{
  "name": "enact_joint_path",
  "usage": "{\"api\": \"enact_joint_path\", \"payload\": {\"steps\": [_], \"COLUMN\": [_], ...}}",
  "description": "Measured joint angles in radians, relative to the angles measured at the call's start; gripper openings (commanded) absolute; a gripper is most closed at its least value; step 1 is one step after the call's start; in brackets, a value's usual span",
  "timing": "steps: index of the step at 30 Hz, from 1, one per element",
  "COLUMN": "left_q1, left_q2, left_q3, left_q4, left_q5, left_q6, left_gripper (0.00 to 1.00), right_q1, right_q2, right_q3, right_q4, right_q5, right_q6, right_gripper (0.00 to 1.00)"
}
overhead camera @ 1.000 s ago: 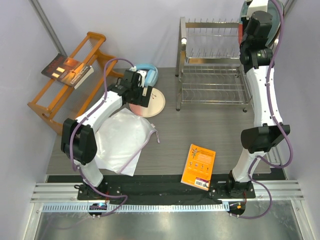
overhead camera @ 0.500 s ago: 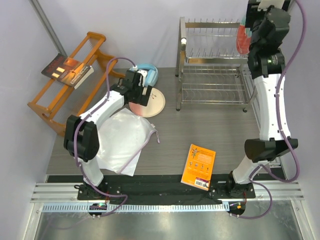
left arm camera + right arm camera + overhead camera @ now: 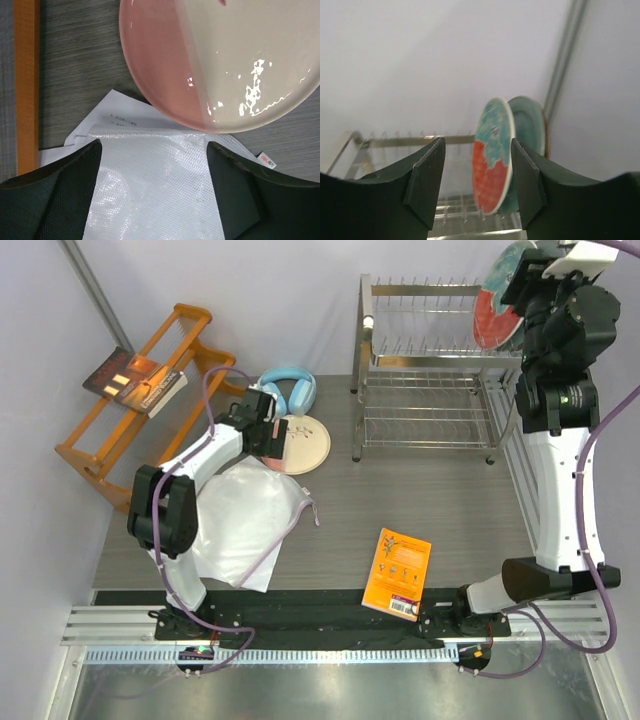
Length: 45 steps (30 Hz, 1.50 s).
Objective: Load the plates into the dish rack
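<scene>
Currently in hand: the patterned plate (image 3: 492, 155) stands upright in the upper tier of the dish rack (image 3: 425, 360); my right end effector (image 3: 477, 150), jaws apart, seems clear of it.
Next move: grip the pink-and-cream plate (image 3: 225, 60), flat on the table (image 3: 420, 500), by its rim, I judge.
Left pose: my left end effector (image 3: 153, 147), spread wide, hovers low beside that rim.
Right pose: arm stretched high at the rack's right end.
</scene>
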Motion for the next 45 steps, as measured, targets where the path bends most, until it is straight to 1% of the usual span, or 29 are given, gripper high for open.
{"api": "enact_joint_path", "payload": {"steps": [1, 4, 8, 13, 16, 19, 20, 22, 23, 24, 25, 27, 28, 31, 32, 34, 39, 45], "left_q1": [0.006, 0.026, 0.064, 0.086, 0.084, 0.084, 0.084, 0.085, 0.088, 0.092, 0.095, 0.101, 0.103, 0.104, 0.104, 0.103, 0.103, 0.099], "left_q2": [0.005, 0.034, 0.098, 0.196, 0.250, 0.298, 0.307, 0.323, 0.327, 0.330, 0.330, 0.330, 0.330, 0.327, 0.324, 0.316, 0.296, 0.256], "left_q3": [-0.003, 0.004, 0.011, 0.052, 0.093, 0.155, 0.167, 0.187, 0.191, 0.193, 0.193, 0.193, 0.192, 0.184, 0.179, 0.167, 0.146, 0.110], "left_q4": [0.000, 0.022, 0.064, 0.090, 0.094, 0.111, 0.116, 0.120, 0.123, 0.127, 0.128, 0.128, 0.127, 0.133, 0.135, 0.138, 0.140, 0.097], "left_q5": [0.002, 0.023, 0.045, 0.061, 0.078, 0.104, 0.110, 0.121, 0.130, 0.141, 0.145, 0.158, 0.161, 0.175, 0.179, 0.188, 0.228, 0.296], "left_q6": [-0.006, -0.020, -0.020, -0.019, -0.019, -0.027, -0.029, -0.041, -0.045, -0.049, -0.052, -0.053, -0.050, -0.045, -0.045, -0.041, -0.040, -0.043], "left_gripper": [0.81, 0.79, 0.76, 0.73, 0.68, 0.61, 0.55, 0.47, 0.41, 0.38, 0.33, 0.28, 0.22, 0.13, 0.07, 0.00, 0.00, 0.00], "right_q1": [0.000, 0.003, 0.046, 0.090, 0.089, 0.090, 0.090, 0.100, 0.106, 0.114, 0.119, 0.127, 0.130, 0.133, 0.133, 0.133, 0.135, 0.135], "right_q2": [-0.012, -0.067, -0.166, -0.261, -0.292, -0.318, -0.328, -0.355, -0.368, -0.380, -0.389, -0.401, -0.403, -0.402, -0.402, -0.402, -0.402, -0.402], "right_q3": [-0.020, -0.131, -0.324, -0.500, -0.560, -0.610, -0.631, -0.684, -0.711, -0.737, -0.758, -0.798, -0.811, -0.834, -0.837, -0.840, -0.841, -0.847], "right_q4": [-0.014, -0.074, -0.149, -0.246, -0.278, -0.311, -0.320, -0.336, -0.349, -0.361, -0.368, -0.389, -0.396, -0.413, -0.413, -0.407, -0.391, -0.369], "right_q5": [-0.028, -0.176, -0.339, -0.454, -0.485, -0.515, -0.525, -0.541, -0.548, -0.554, -0.558, -0.566, -0.568, -0.570, -0.570, -0.569, -0.569, -0.569], "right_q6": [0.021, 0.090, 0.130, 0.154, 0.158, 0.153, 0.151, 0.146, 0.142, 0.138, 0.136, 0.130, 0.128, 0.127, 0.127, 0.127, 0.129, 0.141], "right_gripper": [0.57, 0.57, 0.55, 0.54, 0.51, 0.49, 0.49, 0.49, 0.49, 0.49, 0.49, 0.48, 0.48, 0.48, 0.48, 0.48, 0.48, 0.48]}}
